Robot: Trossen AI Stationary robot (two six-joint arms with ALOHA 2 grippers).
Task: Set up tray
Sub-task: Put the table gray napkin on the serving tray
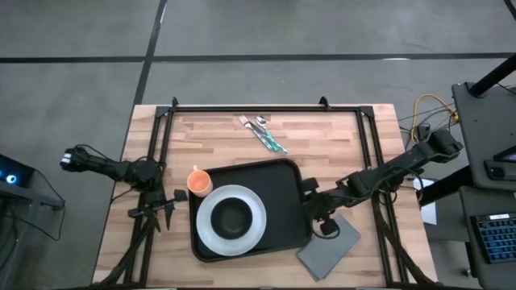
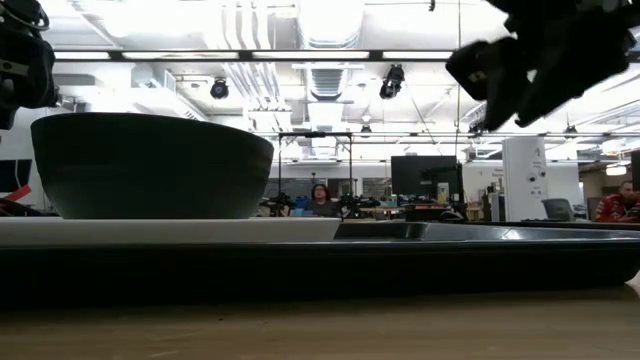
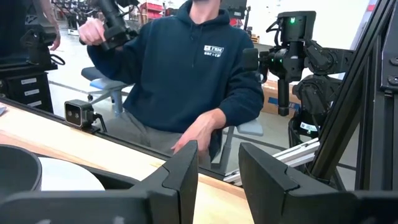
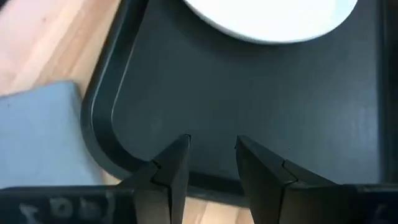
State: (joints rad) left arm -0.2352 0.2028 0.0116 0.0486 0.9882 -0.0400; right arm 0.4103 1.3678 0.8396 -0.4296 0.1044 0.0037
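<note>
At the left of the overhead frame my left end effector waits over the bare wooden worktop, its fingers parted with nothing between them. Just right of it an orange cup stands at the upper left corner of the tray, just inside the rim. The tray lies in the middle of the frame, a white plate on its left half carrying a dark bowl. Cutlery lies near the top edge. My right end effector hovers over the tray's right rim, fingers partly open, gripping nothing. A grey napkin sits at the tray's lower right.
</note>
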